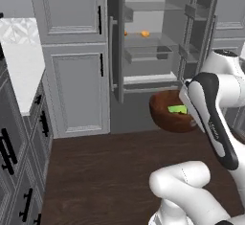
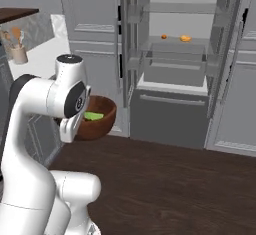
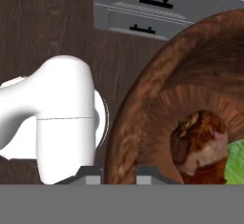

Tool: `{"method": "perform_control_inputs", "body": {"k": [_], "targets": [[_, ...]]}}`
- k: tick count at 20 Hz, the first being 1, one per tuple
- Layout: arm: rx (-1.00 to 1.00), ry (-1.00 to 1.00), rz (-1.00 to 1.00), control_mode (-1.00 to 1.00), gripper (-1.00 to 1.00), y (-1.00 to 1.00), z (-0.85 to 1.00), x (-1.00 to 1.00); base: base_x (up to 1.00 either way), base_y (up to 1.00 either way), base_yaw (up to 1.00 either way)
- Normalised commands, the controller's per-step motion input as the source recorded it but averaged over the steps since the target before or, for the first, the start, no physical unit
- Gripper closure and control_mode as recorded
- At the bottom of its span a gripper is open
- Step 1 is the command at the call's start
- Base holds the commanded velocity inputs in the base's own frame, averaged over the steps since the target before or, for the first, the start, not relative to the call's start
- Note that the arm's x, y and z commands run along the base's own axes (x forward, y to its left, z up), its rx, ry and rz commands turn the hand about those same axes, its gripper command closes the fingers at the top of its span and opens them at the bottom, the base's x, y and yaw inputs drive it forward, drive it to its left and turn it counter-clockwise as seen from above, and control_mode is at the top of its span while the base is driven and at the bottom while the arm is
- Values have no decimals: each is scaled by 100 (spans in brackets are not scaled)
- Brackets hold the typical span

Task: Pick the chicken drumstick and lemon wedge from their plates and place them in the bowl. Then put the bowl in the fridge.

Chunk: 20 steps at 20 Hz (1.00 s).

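Note:
The dark reddish-brown wooden bowl (image 1: 165, 114) (image 2: 100, 124) hangs in the air above the floor, in front of the open fridge (image 1: 148, 42) (image 2: 175, 54). In the hand view my gripper (image 3: 119, 173) is shut on the bowl's rim (image 3: 143, 99), one tip on each side of it. The reddish-brown chicken drumstick (image 3: 200, 142) lies inside the bowl beside the bright lemon wedge (image 3: 236, 163) (image 1: 177, 109) (image 2: 93, 115). The fridge door (image 1: 115, 51) stands swung open, seen edge-on. The plates are out of view.
Two small orange items (image 1: 145, 34) (image 2: 185, 38) sit on a glass fridge shelf, above a closed grey drawer (image 2: 170, 119). Tall grey cabinets (image 1: 76, 75) stand left of the fridge, beside a white counter (image 1: 24, 61) with a utensil holder (image 2: 19, 54). Dark wood floor (image 1: 95, 171) lies below.

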Motion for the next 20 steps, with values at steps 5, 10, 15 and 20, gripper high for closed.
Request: {"method": "perform_control_inputs", "body": {"k": [5, 10, 15, 20], "targets": [[0, 0, 0, 100, 100, 0, 0, 0, 63, -26, -13], [0, 0, 0, 100, 100, 0, 0, 0, 88, -21, -23], [0, 0, 0, 100, 100, 0, 0, 0, 85, -18, -30], [0, 0, 0, 100, 100, 0, 0, 0, 76, -44, -15]]}}
